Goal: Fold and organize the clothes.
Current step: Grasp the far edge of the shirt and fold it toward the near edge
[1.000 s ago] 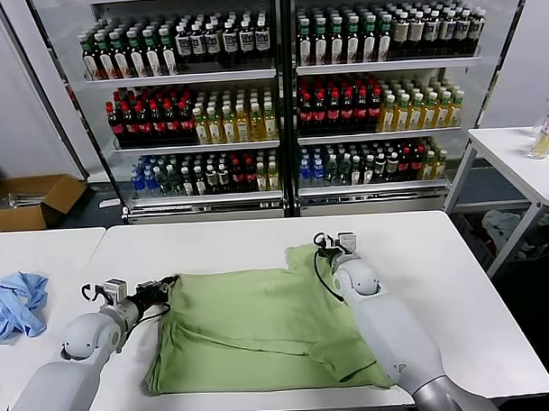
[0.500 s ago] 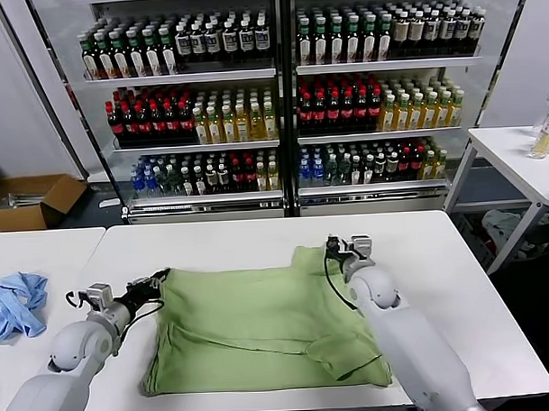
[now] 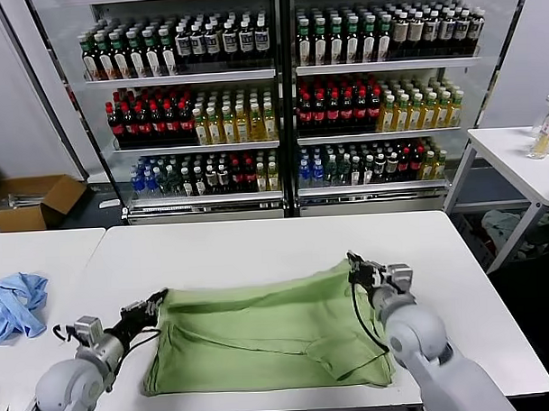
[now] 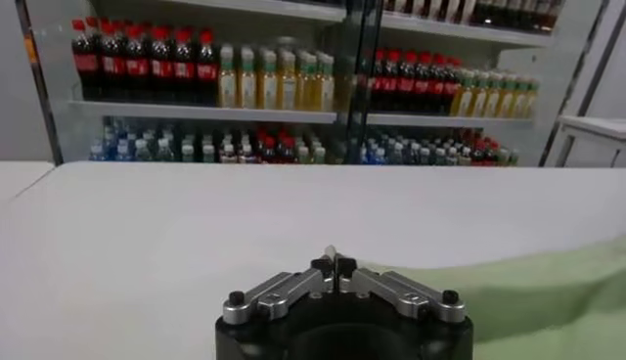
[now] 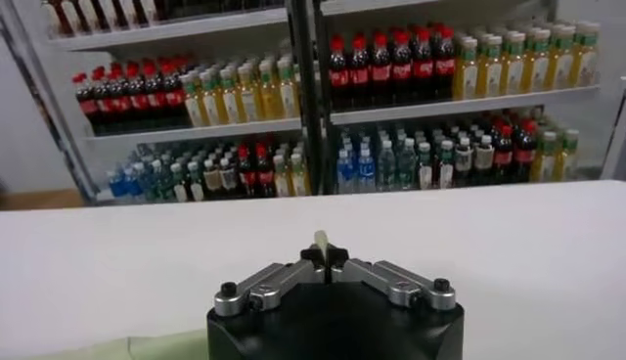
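Lay stretched between left gripper [image 3: 160, 298] and right gripper [image 3: 352, 261], green shirt [image 3: 261, 337], far corners pinched in closed fingers on white table [image 3: 258, 242].

The shirt's [image 3: 270, 327] collar, buttons and any front print are hidden in its folds. At seven o'clock the left arm [image 3: 60, 393] runs off the head view's edge. Bottle labels on the cooler shelves [image 3: 279, 75] are too small to read.
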Controlling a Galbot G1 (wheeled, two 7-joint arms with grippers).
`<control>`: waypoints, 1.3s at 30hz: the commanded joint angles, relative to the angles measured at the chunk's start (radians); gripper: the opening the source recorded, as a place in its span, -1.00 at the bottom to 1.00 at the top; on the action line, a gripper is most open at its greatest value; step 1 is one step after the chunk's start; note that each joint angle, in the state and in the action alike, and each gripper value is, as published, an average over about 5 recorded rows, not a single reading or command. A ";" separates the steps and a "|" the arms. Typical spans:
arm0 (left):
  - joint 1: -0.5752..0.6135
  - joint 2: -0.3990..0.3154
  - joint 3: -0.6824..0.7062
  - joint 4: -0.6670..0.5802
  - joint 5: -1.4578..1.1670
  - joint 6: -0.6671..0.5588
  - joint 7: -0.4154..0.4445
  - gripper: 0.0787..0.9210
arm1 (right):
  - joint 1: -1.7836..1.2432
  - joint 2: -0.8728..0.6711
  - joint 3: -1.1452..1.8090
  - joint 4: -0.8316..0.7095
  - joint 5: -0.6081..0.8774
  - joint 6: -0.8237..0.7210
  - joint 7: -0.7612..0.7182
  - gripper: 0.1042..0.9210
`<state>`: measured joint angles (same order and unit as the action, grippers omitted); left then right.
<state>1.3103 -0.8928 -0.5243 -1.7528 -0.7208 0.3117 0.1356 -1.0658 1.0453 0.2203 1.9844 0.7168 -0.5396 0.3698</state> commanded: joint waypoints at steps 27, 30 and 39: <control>0.147 -0.017 -0.109 -0.169 0.092 0.101 -0.051 -0.46 | -0.249 -0.053 0.055 0.174 -0.091 -0.035 0.054 -0.52; 0.158 -0.032 -0.130 -0.213 0.087 0.098 -0.099 -0.26 | -0.249 -0.051 0.073 0.198 -0.098 -0.034 0.062 -0.31; 0.206 -0.180 -0.060 -0.334 0.065 0.128 -0.421 0.36 | -0.267 -0.008 0.085 0.246 -0.135 -0.038 0.080 0.33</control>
<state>1.4814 -0.9788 -0.6213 -1.9973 -0.6543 0.4187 -0.0564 -1.3223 1.0253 0.2913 2.1963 0.6011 -0.5750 0.4382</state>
